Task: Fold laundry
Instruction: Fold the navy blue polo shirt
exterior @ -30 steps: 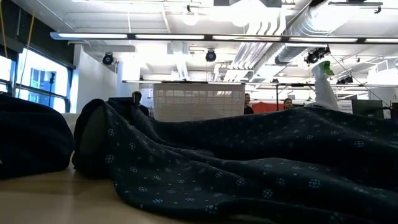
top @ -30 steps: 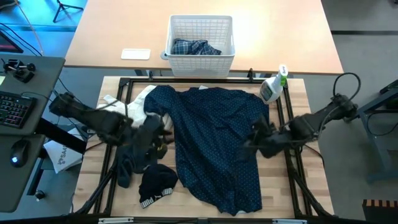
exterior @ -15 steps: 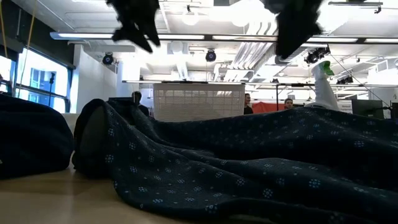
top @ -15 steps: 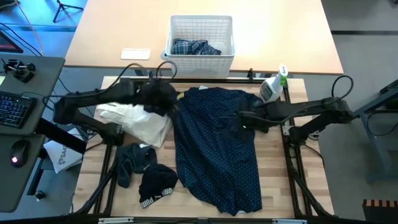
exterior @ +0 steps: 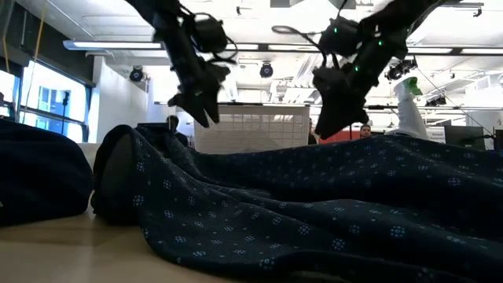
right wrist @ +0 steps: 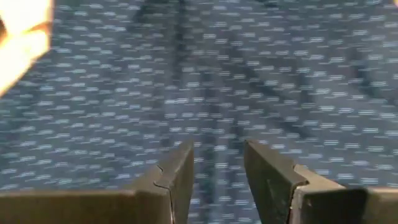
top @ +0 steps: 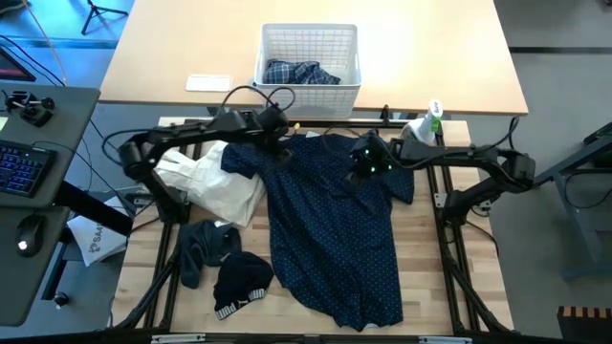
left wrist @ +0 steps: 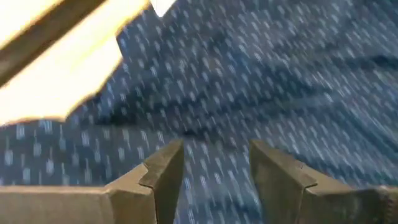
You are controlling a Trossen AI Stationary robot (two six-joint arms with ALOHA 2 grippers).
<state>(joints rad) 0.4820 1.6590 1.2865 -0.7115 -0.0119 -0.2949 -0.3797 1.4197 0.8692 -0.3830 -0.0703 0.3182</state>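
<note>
The navy shirt with tiny white dots (top: 330, 225) lies spread out, a little rumpled, on the middle of the wooden table. My left gripper (top: 275, 151) hangs open just above the shirt's far left shoulder area (left wrist: 205, 93). My right gripper (top: 361, 164) hangs open just above its far right part (right wrist: 211, 81). In the low view both grippers, left (exterior: 203, 114) and right (exterior: 321, 130), point down at a slant and stand clear of the cloth. A white cloth (top: 218, 186) and two dark pieces (top: 204, 247) (top: 241, 282) lie left of the shirt. The plaid shirt (top: 301, 74) lies in the basket.
The white lattice basket (top: 308, 38) stands on the tan table beyond the far edge. A spray bottle (top: 421, 132) stands at the far right corner, close to my right arm. A black frame (top: 449, 239) runs around the wooden top.
Both arms have swung from the table's left and right sides toward its far middle and come down over the navy shirt's far part. Both grippers have tipped to point more steeply down. The shirt has stayed where it was.
</note>
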